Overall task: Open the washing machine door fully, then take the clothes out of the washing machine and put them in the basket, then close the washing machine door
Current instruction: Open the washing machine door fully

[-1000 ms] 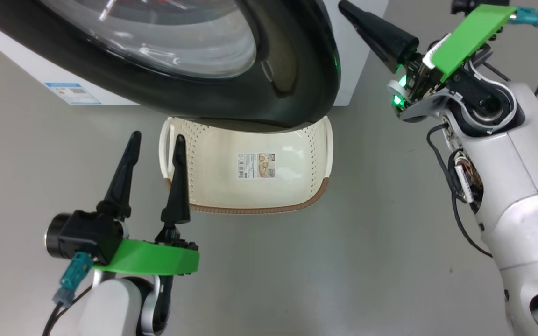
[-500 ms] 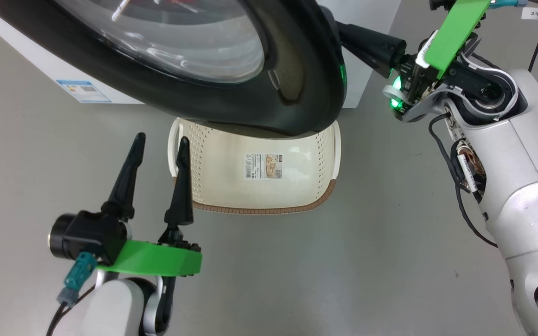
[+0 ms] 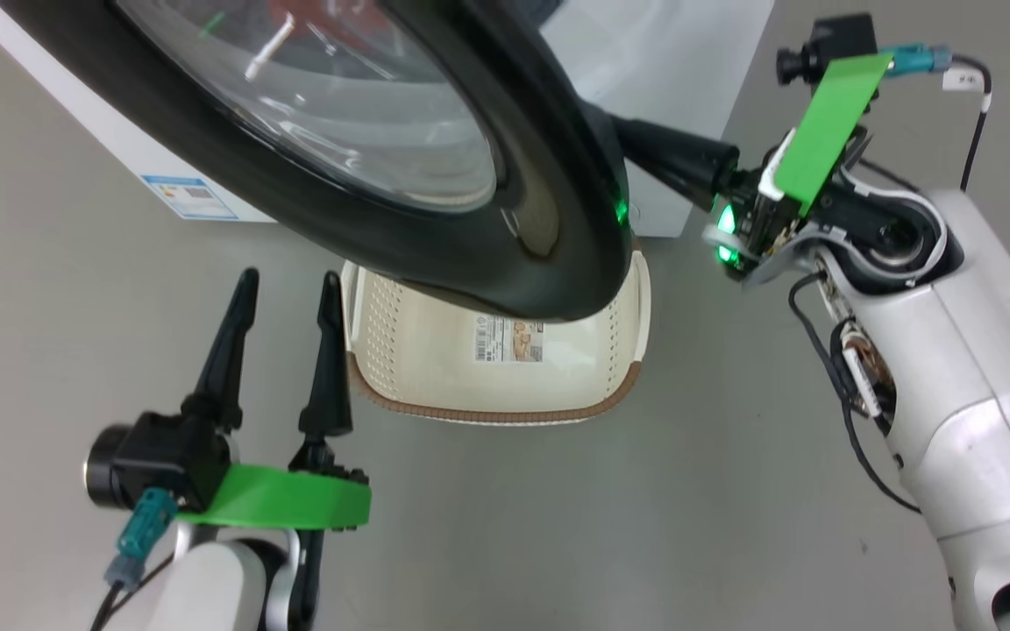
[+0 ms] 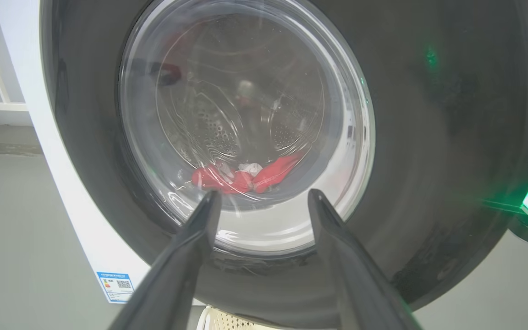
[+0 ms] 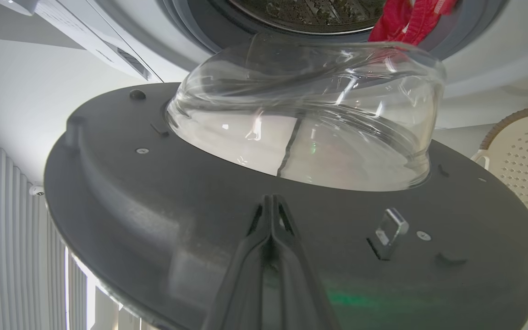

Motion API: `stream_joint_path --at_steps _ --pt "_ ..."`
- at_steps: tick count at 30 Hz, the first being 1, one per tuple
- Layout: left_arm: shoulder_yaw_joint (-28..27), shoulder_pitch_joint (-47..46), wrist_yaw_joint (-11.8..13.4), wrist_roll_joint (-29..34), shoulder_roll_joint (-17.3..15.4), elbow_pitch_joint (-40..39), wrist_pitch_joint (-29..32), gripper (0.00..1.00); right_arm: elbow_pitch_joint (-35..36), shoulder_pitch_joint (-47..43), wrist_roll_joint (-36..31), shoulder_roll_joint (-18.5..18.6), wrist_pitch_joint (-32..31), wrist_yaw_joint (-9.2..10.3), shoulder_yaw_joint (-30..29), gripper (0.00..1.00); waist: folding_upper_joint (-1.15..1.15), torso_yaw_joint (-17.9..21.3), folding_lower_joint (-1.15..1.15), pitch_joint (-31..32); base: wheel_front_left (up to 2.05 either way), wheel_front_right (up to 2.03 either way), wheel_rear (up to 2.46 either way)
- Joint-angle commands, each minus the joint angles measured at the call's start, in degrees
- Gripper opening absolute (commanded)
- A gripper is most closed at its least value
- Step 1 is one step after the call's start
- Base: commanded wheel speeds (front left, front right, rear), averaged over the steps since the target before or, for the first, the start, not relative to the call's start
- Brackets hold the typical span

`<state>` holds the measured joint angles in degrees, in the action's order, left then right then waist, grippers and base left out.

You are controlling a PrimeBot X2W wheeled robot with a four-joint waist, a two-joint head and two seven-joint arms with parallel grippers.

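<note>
Hanging partly open, the washing machine door [image 3: 549, 175] juts over the far edge of the basket [image 3: 435, 350] on the floor [image 3: 558, 526]. Right claw [image 5: 271, 199], fingers pressed together, is right up against the door's inner face. Left claw [image 3: 288, 279], fingers spread apart, sits just beside the basket's left rim. Clothes [image 4: 241, 176] are in the washing machine [image 3: 672, 53] drum.

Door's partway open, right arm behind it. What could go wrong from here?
The shut right gripper seems to push the washing machine door with its tips alone on the smooth inner face; it may slip off.
Opening further, the door would sweep toward the open left gripper beside the basket; they could collide.
The door overhangs the basket, so dropped clothes might miss.
</note>
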<state>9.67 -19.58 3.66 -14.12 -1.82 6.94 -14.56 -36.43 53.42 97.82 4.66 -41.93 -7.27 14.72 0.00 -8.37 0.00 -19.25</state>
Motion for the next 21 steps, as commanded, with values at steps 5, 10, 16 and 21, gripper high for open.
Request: stream_joint_path --at_steps 5,10,16,21 --pt "-2.43 2.64 0.75 -0.42 -1.06 -1.55 -0.44 1.00 2.23 -3.61 0.83 -1.62 -0.66 -0.22 0.86 0.00 0.00 -1.34 0.00 2.50 0.00 0.00 0.00" --pt "-3.44 4.37 0.58 -1.08 -1.06 -1.08 -0.44 1.00 2.58 -6.13 1.46 -1.70 -0.60 -0.22 1.87 0.00 0.00 -2.38 0.00 4.76 0.00 0.00 0.00" --pt "-4.17 6.31 0.40 -1.37 -1.06 -0.47 -0.44 1.00 3.16 -9.07 2.79 -1.76 -0.49 -0.22 3.56 0.00 0.00 -3.86 0.00 7.56 0.00 0.00 0.00" --pt "-4.39 7.62 0.36 -1.47 -1.06 -0.38 -0.44 1.00 3.82 -10.70 4.24 -1.77 -0.05 -0.22 5.56 0.00 0.00 -5.14 0.00 9.04 0.00 0.00 0.00"
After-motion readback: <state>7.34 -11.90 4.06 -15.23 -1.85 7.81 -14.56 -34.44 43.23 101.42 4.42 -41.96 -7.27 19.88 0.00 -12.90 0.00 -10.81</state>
